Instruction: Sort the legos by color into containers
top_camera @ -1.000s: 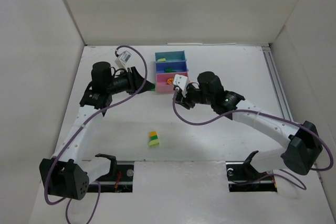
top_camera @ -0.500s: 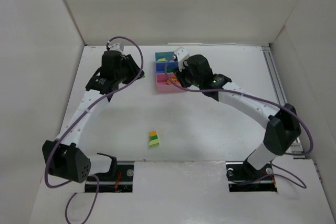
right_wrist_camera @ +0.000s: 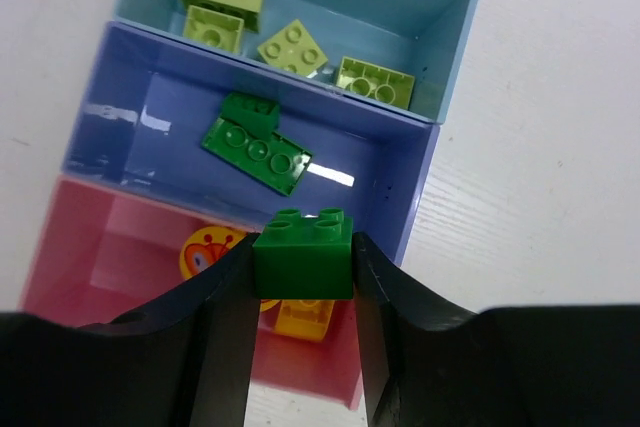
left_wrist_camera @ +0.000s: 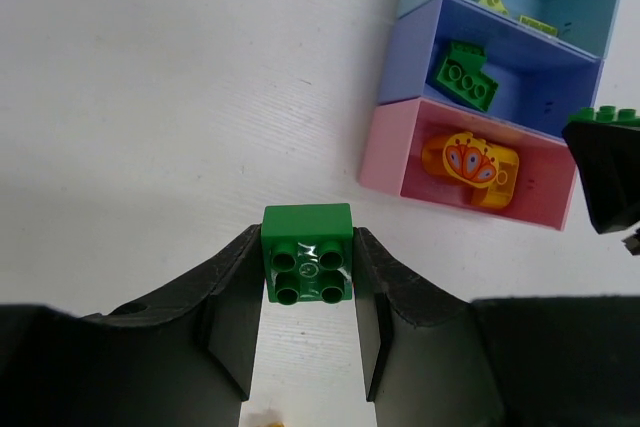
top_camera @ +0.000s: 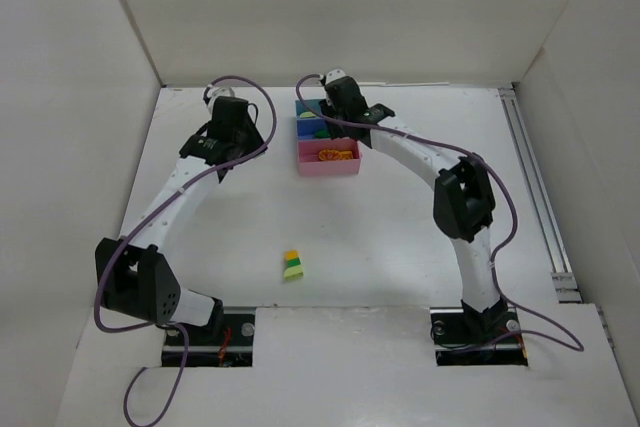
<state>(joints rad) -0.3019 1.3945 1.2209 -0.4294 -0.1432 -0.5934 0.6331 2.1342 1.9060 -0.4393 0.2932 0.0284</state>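
Right gripper (right_wrist_camera: 302,289), clamping a dark green brick (right_wrist_camera: 302,250), is swinging from the pink tray (right_wrist_camera: 85,242) to the blue tray (right_wrist_camera: 125,142) (drop looks close). Left gripper (left_wrist_camera: 307,282) is bringing a second green brick (left_wrist_camera: 307,252) closer, clamped too.

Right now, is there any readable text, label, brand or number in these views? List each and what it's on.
No words, numbers or brands can be read in any view.
Orange brick in the pink tray: printed picture only, no letters.
Dark green brick in the left gripper: any marking on the studs is too small to read.
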